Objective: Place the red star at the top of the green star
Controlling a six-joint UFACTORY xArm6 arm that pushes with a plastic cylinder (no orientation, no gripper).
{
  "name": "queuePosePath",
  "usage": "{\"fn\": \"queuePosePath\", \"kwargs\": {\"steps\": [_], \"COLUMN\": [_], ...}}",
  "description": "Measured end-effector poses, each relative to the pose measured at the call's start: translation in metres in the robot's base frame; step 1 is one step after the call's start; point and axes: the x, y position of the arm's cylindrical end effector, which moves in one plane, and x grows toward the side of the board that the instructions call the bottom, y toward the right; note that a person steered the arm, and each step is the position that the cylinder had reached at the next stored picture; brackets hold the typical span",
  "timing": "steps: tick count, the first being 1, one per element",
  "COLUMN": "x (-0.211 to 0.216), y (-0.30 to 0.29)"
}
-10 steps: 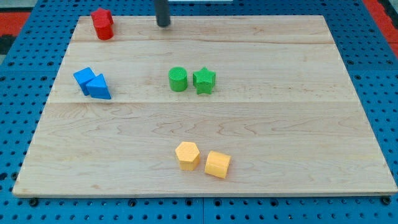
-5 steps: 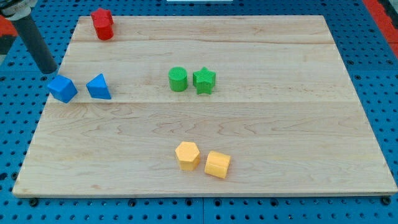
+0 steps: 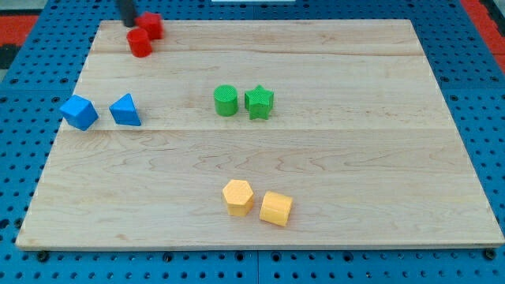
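No readable text, label, brand, number or sign shows anywhere.

Only a short length of the dark rod is in frame, at the view's top left, entering from the upper edge and blurred in outline. It stands close to upright. My tip (image 3: 128,22) sits at the far left corner of the desk (image 3: 331,158), on or just above its top edge. The tip lies just beside the upper of two red blocks (image 3: 150,24), on that block's left; whether the two are touching cannot be told. No other part of the arm is visible.
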Motion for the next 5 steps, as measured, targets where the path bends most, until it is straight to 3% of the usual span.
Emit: {"fn": "queuePosePath", "kwargs": {"steps": [1, 2, 3, 4, 5], "x": [0.039, 0.035, -0.003, -0.005, 0.044], "y": [0.042, 0.021, -0.019, 0.087, 0.205]}}
